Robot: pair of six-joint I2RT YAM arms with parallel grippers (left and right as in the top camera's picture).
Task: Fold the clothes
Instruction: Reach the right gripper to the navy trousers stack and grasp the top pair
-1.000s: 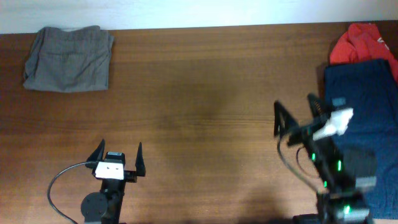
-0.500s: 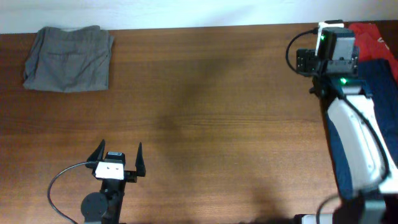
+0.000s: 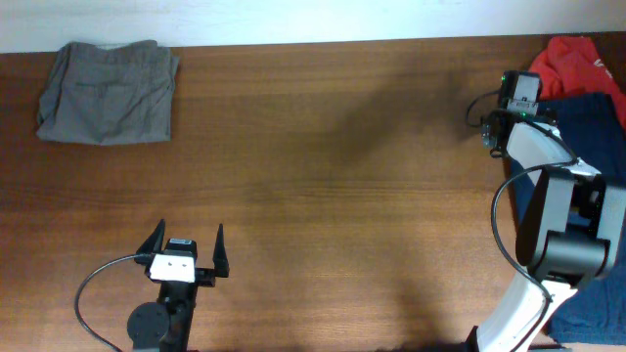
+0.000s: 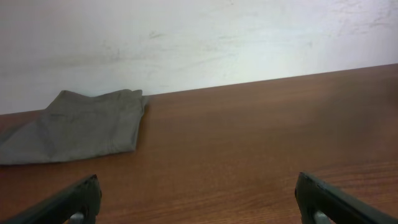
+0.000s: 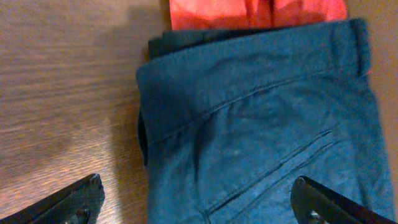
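Note:
Navy-blue trousers (image 5: 267, 124) lie flat at the table's far right, also seen in the overhead view (image 3: 592, 132). A red top (image 5: 249, 12) lies just beyond them (image 3: 575, 61), and the trousers' own lower layer shows under the navy corner. My right gripper (image 5: 199, 205) is open and empty, hovering over the navy trousers' left corner; overhead it sits at the far right (image 3: 511, 110). Folded grey trousers (image 3: 108, 78) lie at the far left, ahead of my left gripper (image 4: 199, 202), which is open and empty near the front edge (image 3: 186, 249).
A white wall (image 4: 199, 43) runs along the table's far edge. The brown wooden table (image 3: 333, 176) spans the views. My right arm (image 3: 548, 215) stretches from the front right toward the far right corner.
My right arm has swung from the front right up to the far right corner, over the navy trousers' corner. The left arm and the clothes have not moved.

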